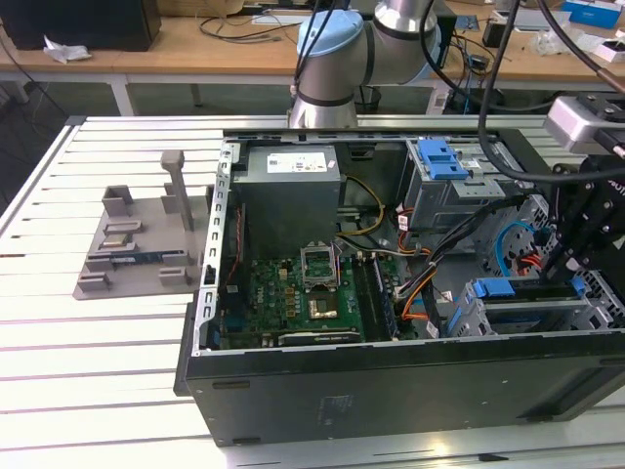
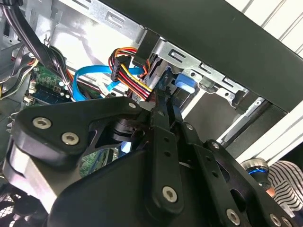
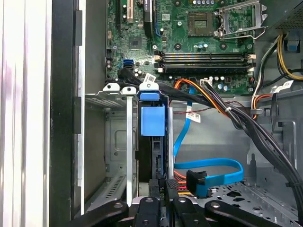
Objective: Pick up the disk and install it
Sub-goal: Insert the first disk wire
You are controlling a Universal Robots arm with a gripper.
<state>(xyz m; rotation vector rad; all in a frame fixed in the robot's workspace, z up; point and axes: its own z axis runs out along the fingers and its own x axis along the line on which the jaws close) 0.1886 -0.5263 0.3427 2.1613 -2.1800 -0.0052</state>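
My gripper (image 3: 161, 187) sits low inside the open computer case (image 1: 391, 391), at the drive cage (image 3: 118, 142) near the front corner. Fingers (image 2: 161, 118) are drawn close together, pinching the edge of the disk (image 3: 154, 156), which stands on edge in a cage slot, its blue carrier tab (image 3: 153, 120) uppermost. Blue data cable (image 3: 213, 170) lies just beside.

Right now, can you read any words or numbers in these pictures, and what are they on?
White label on the grey power supply: print too small to read.
White tags on the cables: too blurred to read.
Markings on the motherboard: too small to read.
Blue end of the disk: no writing seen.
No text can be quoted.
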